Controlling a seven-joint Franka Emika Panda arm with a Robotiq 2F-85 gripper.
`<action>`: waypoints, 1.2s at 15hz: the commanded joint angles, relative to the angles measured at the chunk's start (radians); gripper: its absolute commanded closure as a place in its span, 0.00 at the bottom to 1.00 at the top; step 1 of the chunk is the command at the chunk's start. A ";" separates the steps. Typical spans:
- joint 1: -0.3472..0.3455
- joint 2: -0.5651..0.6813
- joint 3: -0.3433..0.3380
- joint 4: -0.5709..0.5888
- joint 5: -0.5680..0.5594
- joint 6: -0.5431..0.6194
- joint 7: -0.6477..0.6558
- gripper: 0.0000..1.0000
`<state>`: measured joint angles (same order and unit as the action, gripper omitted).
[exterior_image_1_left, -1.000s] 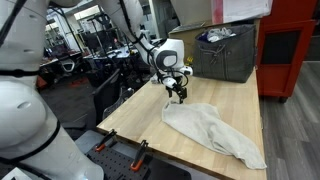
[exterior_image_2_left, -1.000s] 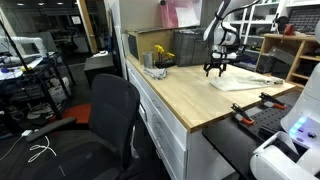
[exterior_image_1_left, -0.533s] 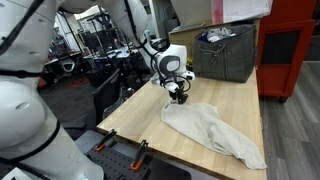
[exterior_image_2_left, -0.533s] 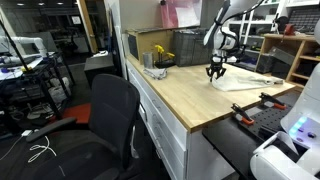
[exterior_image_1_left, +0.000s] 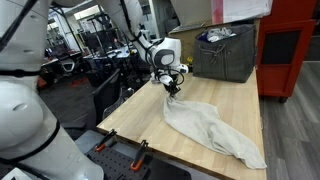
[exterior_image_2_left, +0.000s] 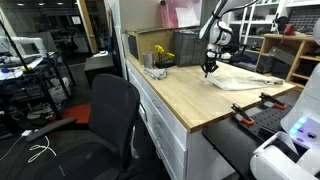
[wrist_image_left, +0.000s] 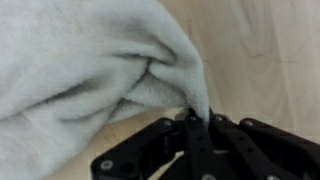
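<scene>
Gripper (exterior_image_1_left: 170, 88) is pinched shut on one corner of the white towel (exterior_image_1_left: 212, 128). The wrist view confirms it: the fingertips (wrist_image_left: 196, 120) are pressed together with a fold of towel (wrist_image_left: 90, 60) caught between them, the cloth bunching into creases right at the pinch.

Landmark is the grey crate (exterior_image_1_left: 225, 55) at the far end of the wooden table (exterior_image_1_left: 135, 118).
- Gripper: in front of the crate, well apart from it, above the tabletop and pointing down.
- Towel: on the table on the side of the gripper away from the crate. The held corner is the part closest to the crate and is drawn up into a peak. The rest lies flat and rumpled, trailing off toward the table end opposite the crate.
- In both exterior views the arm comes down from above. From the chair side, the gripper (exterior_image_2_left: 209, 68) sits at the far tip of the towel (exterior_image_2_left: 240, 82).
- Black office chair (exterior_image_2_left: 110, 110): off the table's long edge, well apart from the crate.
- Bare wood (wrist_image_left: 265, 50) shows beside the pinch.

I can't tell whether the peak's underside is fully clear of the wood.
</scene>
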<state>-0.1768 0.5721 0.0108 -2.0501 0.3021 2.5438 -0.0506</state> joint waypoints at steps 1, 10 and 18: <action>-0.004 -0.101 0.068 -0.028 0.044 -0.043 -0.028 0.99; 0.047 -0.221 0.185 -0.030 0.128 -0.114 -0.127 0.96; 0.019 -0.298 0.125 -0.096 0.198 -0.222 -0.233 0.24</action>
<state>-0.1404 0.3364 0.1729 -2.0855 0.4680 2.3591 -0.2408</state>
